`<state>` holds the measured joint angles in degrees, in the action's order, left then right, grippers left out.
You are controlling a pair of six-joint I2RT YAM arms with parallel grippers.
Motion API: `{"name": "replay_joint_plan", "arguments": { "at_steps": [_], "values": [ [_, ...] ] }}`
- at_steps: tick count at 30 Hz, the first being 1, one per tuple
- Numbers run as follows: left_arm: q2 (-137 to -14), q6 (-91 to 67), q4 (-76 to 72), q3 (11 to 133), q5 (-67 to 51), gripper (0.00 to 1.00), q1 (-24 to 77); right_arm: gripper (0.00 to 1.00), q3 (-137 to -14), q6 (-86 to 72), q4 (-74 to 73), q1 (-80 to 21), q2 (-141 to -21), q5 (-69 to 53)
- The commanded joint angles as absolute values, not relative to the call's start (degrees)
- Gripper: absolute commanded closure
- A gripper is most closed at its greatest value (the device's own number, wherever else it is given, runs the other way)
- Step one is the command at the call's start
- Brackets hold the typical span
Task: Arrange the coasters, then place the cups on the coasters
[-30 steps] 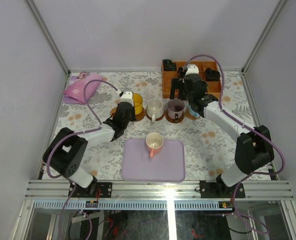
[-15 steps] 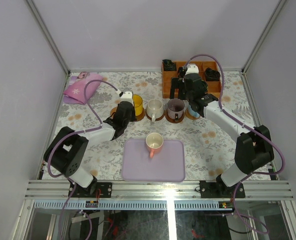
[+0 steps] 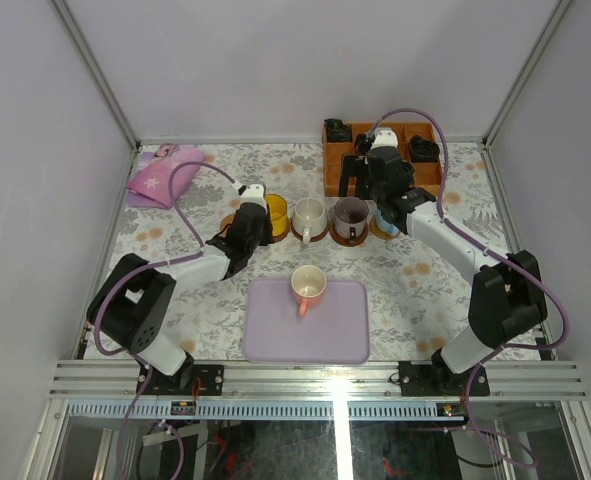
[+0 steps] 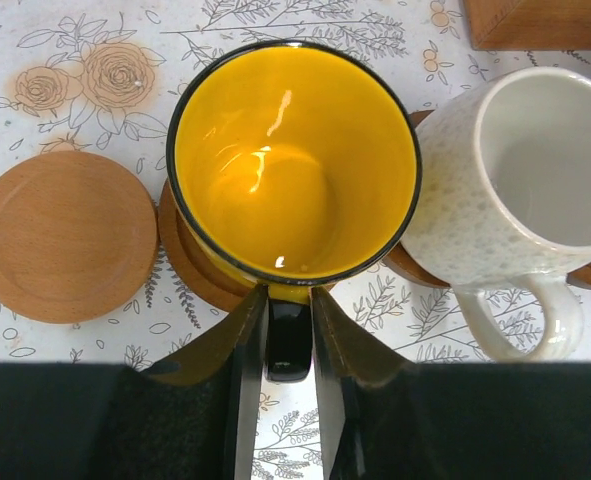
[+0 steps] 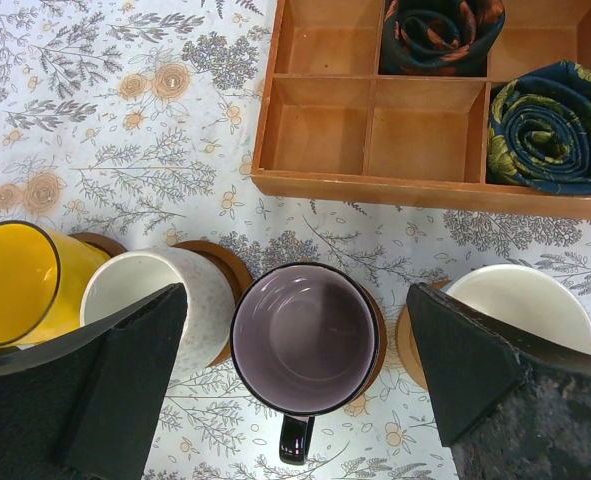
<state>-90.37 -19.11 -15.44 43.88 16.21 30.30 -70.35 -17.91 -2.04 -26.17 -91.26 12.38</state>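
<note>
A yellow cup (image 4: 295,170) stands on a coaster (image 4: 190,270), second from the left in the row (image 3: 273,212). My left gripper (image 4: 289,300) is shut on its black handle (image 4: 289,345). An empty coaster (image 4: 63,235) lies just left of it. The cream-white cup (image 4: 535,170) and the purple-grey cup (image 5: 305,335) each sit on a coaster. My right gripper (image 5: 295,290) hangs wide open above the purple-grey cup, touching nothing. A pale-inside cup (image 5: 520,305) sits on the rightmost coaster (image 5: 410,345). The pink cup (image 3: 308,285) stands on the lavender tray (image 3: 350,335).
The orange-brown compartmented box (image 5: 325,130), holding dark rolled cloths (image 5: 550,125), stands just behind the row of cups. A pink cloth (image 3: 160,178) lies at the back left. The floral tablecloth covers the table, walled in on three sides.
The yellow cup has settled a little lower and more level on its coaster, with the left gripper still at its handle. The right arm has not moved.
</note>
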Motion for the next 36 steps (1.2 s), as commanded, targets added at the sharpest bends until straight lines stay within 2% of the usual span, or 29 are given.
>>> {"name": "replay_joint_plan", "arguments": {
  "at_steps": [1, 10, 20, 28, 36],
  "values": [
    [-88.6, -20.74, -15.1, 46.79, 14.36, 0.77, 30.05, 0.01, -72.19, -19.05, -0.79, -25.97, -90.98, 12.03],
    [-86.44, -21.44, -11.16, 45.84, 13.71, 0.73, 30.23, 0.01, -71.29, -21.31, -0.44, -25.96, -90.81, 11.9],
    [-87.78, -21.74, -9.49, 46.53, 14.33, 0.79, 30.85, 0.01, -71.79, -22.78, -0.71, -25.93, -91.55, 10.88],
    [-88.0, -22.37, -8.09, 46.89, 15.06, 0.99, 30.94, 0.01, -70.99, -22.37, -1.17, -25.97, -90.41, 11.33],
    [-86.45, -23.26, -7.26, 45.41, 15.15, 1.0, 30.94, 0.01, -70.61, -21.93, -1.28, -25.98, -90.16, 11.12]
  ]
}}
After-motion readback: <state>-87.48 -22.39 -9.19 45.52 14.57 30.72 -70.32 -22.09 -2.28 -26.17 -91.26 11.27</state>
